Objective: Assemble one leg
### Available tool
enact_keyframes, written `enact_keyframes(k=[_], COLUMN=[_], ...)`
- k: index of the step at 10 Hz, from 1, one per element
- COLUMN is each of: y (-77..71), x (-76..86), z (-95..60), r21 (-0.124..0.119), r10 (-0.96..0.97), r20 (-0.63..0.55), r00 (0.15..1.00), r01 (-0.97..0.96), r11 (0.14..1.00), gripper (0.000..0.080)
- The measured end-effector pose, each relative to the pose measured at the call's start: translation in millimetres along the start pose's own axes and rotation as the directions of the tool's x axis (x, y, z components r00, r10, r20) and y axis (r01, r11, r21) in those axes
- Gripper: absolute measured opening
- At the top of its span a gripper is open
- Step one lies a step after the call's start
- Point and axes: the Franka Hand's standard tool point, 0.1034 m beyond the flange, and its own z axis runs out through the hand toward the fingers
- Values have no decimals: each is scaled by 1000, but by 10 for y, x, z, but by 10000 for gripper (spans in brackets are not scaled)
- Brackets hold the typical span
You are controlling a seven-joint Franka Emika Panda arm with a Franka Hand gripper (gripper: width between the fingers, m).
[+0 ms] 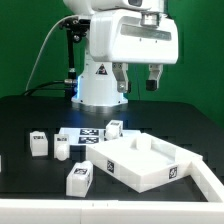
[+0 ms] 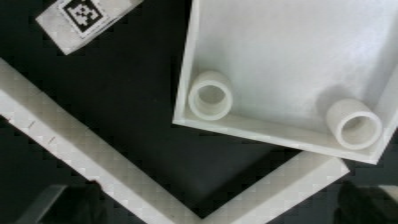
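Green wall behind, black bench [image 1: 30,110] below: the arm stands over a scatter of loose white parts. The end effector [image 1: 139,85] hangs high, released, its two fingers spread with nothing between them.

I count four small tagged posts on the bench. The nearest leg [image 1: 114,127] sits off to one side of the end effector, slightly toward the exterior view's left, just beside the far corner of the large rimmed panel [image 1: 150,160]. Two more [image 1: 39,142] [image 1: 64,148] stand close together, well off to the exterior view's left of the end effector. The fourth [image 1: 79,180] lies lower in that view and nearer the camera. One panel lies almost directly beneath the end effector, and one marker board [image 1: 85,135] lies flat between the posts. The wrist view shows two round sockets [image 2: 214,97] [image 2: 356,127] inside the panel's rim and one white angled rail [image 2: 107,150] on the bench beside the panel.

Judging from this, the step in hand is fetching a post, and the nearest one looks the sensible pick. To do it well:
- come straight down with the fingers wide, centred on the post;
- close on two flat opposite faces, and leave the lower end free so it can enter a socket;
- keep clear of the panel's rim, which is close by;
- hold the post upright when lifting, since a tilt would likely jam it at the socket mouth.
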Motion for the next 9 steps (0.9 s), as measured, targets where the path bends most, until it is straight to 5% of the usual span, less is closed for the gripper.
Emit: enact_keyframes(k=[6, 9], y=[17, 497], x=[-25, -197], z=[14, 158], r21=[5, -6], r10=[25, 223], r20=[1, 10], r00=[1000, 975], r01=[-25, -222], r11=[1000, 975], gripper=[650, 650])
